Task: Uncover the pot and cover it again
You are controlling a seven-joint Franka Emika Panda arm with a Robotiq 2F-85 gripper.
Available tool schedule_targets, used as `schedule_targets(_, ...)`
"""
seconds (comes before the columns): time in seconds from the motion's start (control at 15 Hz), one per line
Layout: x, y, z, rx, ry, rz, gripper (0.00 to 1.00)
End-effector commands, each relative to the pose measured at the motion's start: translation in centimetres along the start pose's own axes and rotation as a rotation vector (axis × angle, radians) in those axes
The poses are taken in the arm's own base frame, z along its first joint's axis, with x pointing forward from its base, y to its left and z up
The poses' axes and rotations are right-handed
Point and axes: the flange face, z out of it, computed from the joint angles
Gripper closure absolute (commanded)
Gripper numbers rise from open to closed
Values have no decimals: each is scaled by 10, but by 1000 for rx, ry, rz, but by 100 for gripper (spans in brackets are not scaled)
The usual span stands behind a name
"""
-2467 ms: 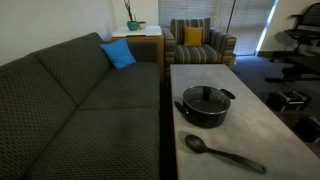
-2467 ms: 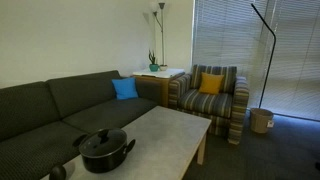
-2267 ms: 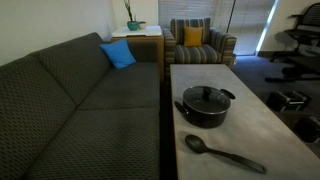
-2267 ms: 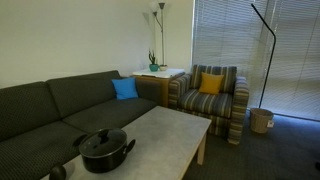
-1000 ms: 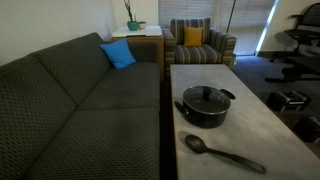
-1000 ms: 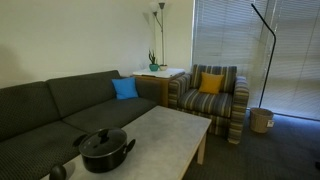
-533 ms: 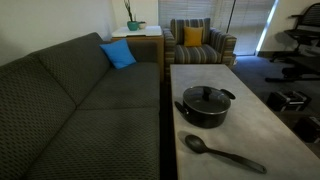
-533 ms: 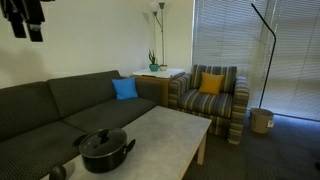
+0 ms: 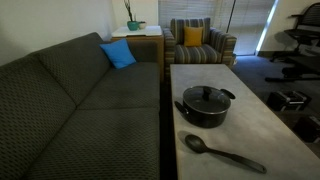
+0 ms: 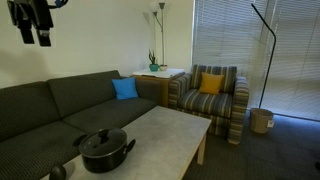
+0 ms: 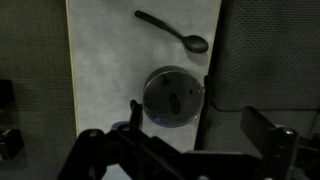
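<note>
No step done — wide black round pot (image 9: pixel 204 108), lidded, by grey table's (image 9: pixel 250 110) long edge; gripper (image 10: pixel 35 38) high, fingers apart — next: descend onto lid knob (image 9: pixel 204 96).

Looking at a living room here, home-style lounge.
Long dark sofa (image 9: pixel 80 110) with a blue cushion (image 9: pixel 118 55), striped armchair (image 10: pixel 212 98) with a yellow cushion (image 10: pixel 210 83), low table (image 10: pixel 170 135) alongside, floor lamp (image 10: pixel 158 20), potted plant (image 9: pixel 131 18) on a side table (image 9: pixel 143 33), slatted blinds (image 10: pixel 235 45).
</note>
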Motion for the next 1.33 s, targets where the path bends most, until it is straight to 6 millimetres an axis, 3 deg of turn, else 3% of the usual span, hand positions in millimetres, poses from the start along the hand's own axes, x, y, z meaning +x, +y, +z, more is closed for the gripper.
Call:
schedule_targets(0.0, 27, -4, 27, -59, -7, -44, 0)
schedule_targets(0.33, 87, 9, 76, -50, -34, -88, 0)
schedule_targets(0.67, 134, 8, 128, 11, -113, -154, 0)
schedule_targets(0.93, 150, 3, 162, 16, -201, -180, 0)
schedule_targets(1.07, 141, 2, 161, -4, -185, -163, 0)
schedule_targets(1.27, 148, 2, 169, 2, -207, -164, 0)
